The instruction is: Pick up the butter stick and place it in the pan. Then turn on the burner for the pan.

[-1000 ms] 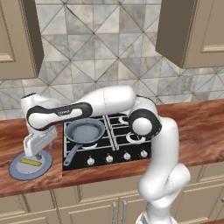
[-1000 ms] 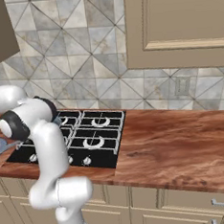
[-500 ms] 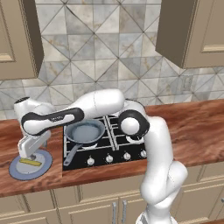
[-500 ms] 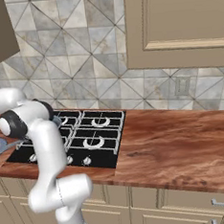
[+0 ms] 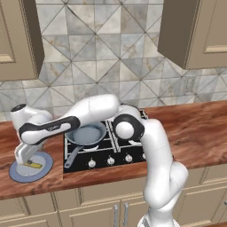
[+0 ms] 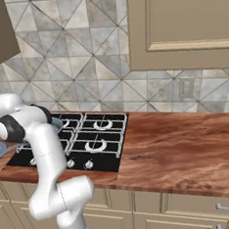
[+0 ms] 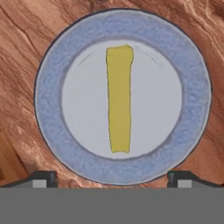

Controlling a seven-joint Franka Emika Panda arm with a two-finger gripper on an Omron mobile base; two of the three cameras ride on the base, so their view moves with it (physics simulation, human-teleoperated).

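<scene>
The butter stick [image 7: 119, 98], a thin yellow bar, lies on a flat blue-grey plate [image 7: 48, 87] on the wooden counter. In the left base view the butter stick [image 5: 32, 165] and its plate [image 5: 17, 174] are at the far left. My gripper [image 7: 111, 178] hangs open straight above them, one fingertip [image 7: 41, 177] on either side of the plate's near rim and nothing held. The hand [image 5: 27, 153] is just over the plate. The grey-blue pan [image 5: 88, 134] sits on the cooktop's front-left grate, handle [image 5: 73, 155] toward the front. The burner under it is partly hidden by the pan.
The black cooktop [image 6: 89, 143] has a row of knobs [image 5: 111, 160] along its front edge. My arm stretches across the pan from the right. Wooden counter [image 6: 178, 150] runs to the right of the cooktop. Wall cabinets [image 5: 195, 31] hang above.
The hand has moved left and lower, coming closer over the plate with the butter stick. The jaws have stayed open. The plate, butter and pan have not moved.
</scene>
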